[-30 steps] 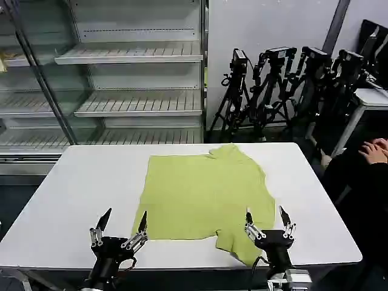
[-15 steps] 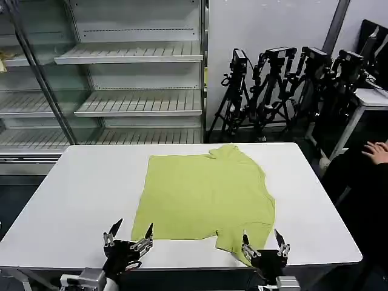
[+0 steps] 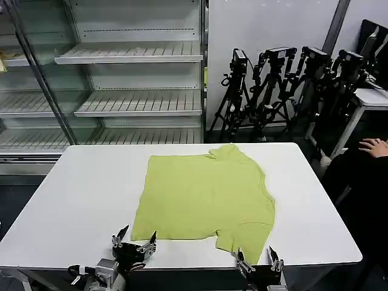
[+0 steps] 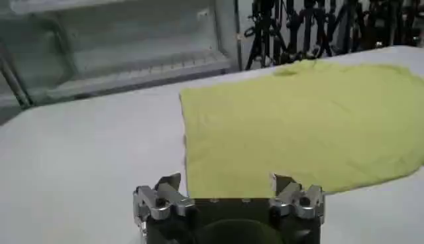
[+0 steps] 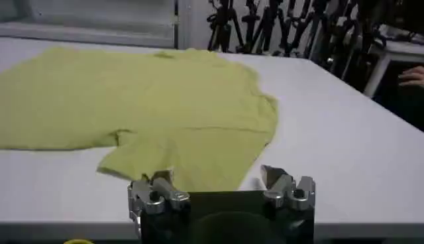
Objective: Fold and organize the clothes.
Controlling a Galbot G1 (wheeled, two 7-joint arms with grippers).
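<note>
While nothing is yet gripped, the white counter (image 3: 79, 194) carries the whole job: it sits in front of the empty shelving (image 3: 130, 54), with a cluster of tripods (image 3: 285, 85) beyond its far right corner.

Across the middle of the counter, reaching from near the far edge almost to the near edge, lies the T-shirt (image 3: 206, 194) — lime yellow-green, spread flat, its neckline toward the right. Its left side runs as a fairly straight line, which suggests that side is the shirt's bottom hem; that is a judgement. On the right, the sleeve (image 3: 245, 239) sticks out toward the near edge, loose and unfolded, so the shirt is probably laid out this way to give both arms a free edge to lift.

Both arms sit low at the near edge. The left gripper (image 3: 134, 244) is just off the shirt's near left corner, jaws spread wide and holding nothing. The right gripper (image 3: 259, 264) is at the counter's near edge, just beside the sleeve's tip — jaws likewise wide and empty, as the right wrist view confirms.
</note>
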